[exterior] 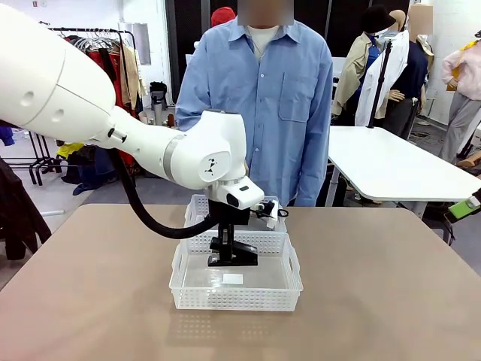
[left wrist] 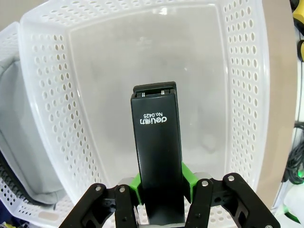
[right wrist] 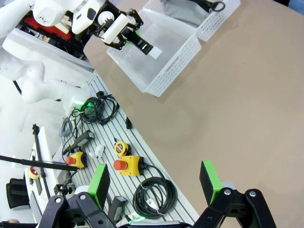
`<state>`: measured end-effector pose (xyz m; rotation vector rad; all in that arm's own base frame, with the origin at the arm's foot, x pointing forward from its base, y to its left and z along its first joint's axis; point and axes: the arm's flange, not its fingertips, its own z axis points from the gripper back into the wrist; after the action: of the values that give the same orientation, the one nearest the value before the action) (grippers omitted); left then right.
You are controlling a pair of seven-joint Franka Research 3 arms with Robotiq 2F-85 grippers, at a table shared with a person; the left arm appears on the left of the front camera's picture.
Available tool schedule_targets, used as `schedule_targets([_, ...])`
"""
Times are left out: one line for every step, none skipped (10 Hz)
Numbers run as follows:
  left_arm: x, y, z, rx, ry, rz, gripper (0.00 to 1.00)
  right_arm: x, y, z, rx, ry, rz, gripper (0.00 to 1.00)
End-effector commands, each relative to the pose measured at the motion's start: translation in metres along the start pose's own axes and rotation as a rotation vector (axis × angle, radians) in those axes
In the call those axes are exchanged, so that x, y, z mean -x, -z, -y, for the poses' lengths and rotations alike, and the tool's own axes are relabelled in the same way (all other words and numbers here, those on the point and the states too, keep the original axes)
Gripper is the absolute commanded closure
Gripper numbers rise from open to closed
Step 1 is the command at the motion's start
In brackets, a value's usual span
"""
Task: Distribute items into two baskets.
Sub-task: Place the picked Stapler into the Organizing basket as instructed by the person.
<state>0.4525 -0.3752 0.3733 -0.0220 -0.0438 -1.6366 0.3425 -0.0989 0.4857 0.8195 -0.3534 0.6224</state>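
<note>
My left gripper (exterior: 231, 252) reaches down into the near basket (exterior: 233, 299) and is shut on the small black stapler (exterior: 234, 259), which hangs low over the basket floor. In the left wrist view the stapler (left wrist: 156, 142) sits clamped between the green pads (left wrist: 137, 183), over the near basket (left wrist: 52, 95). Directly behind it stands the far basket (exterior: 197, 207), holding the grey waist bag (left wrist: 23, 152). My right gripper (right wrist: 154, 190) hovers open and holds nothing, well away from both baskets (right wrist: 171, 61).
A person in a blue shirt (exterior: 259, 98) stands at the table's far edge behind the baskets. Brown tabletop (exterior: 376, 301) lies bare on both sides. Beside the table's edge a rail carries coiled cables (right wrist: 152, 197) and yellow stop buttons (right wrist: 126, 166).
</note>
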Motion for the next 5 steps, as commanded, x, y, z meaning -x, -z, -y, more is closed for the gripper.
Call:
schedule_targets([0.007,0.014,-0.002,-0.014,0.033,0.004,1.0,0.0,0.0,-0.001,-0.006,-0.008,0.007,0.0])
schedule_targets([0.006,0.022,-0.006,0.001,0.038,-0.01,1.0,0.0,0.0,-0.001,-0.006,-0.008,0.007,0.0])
schedule_targets([0.005,0.029,-0.009,0.022,0.03,-0.02,1.0,0.0,0.0,-0.001,-0.006,-0.008,0.007,0.0])
schedule_targets([0.004,0.035,-0.009,0.036,0.035,-0.025,1.0,0.0,0.0,-0.001,-0.006,-0.008,0.007,0.0])
schedule_targets([0.003,0.04,-0.009,0.048,0.041,-0.035,1.0,0.0,0.0,-0.001,-0.006,-0.008,0.007,0.0])
